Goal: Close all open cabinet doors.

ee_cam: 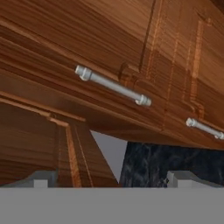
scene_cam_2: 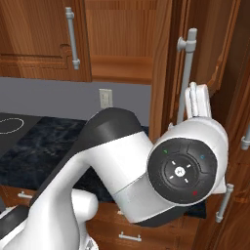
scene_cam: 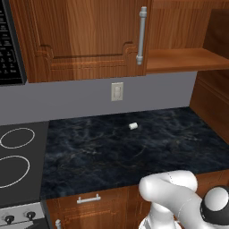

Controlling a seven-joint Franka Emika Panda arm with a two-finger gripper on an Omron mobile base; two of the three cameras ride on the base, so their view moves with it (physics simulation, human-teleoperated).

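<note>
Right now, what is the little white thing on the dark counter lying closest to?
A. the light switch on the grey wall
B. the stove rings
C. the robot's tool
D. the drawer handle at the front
A: the little white thing lies near the back of the dark counter, just below and to the right of the light switch, well away from the stove rings and the drawer handle.

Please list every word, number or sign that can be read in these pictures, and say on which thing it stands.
No text can be read.
Microwave panel: rows of small pale marks, too blurred to read.
Round cap on the robot arm: a small white symbol and coloured dots, no readable letters.
Stove knobs: no markings legible.
</note>
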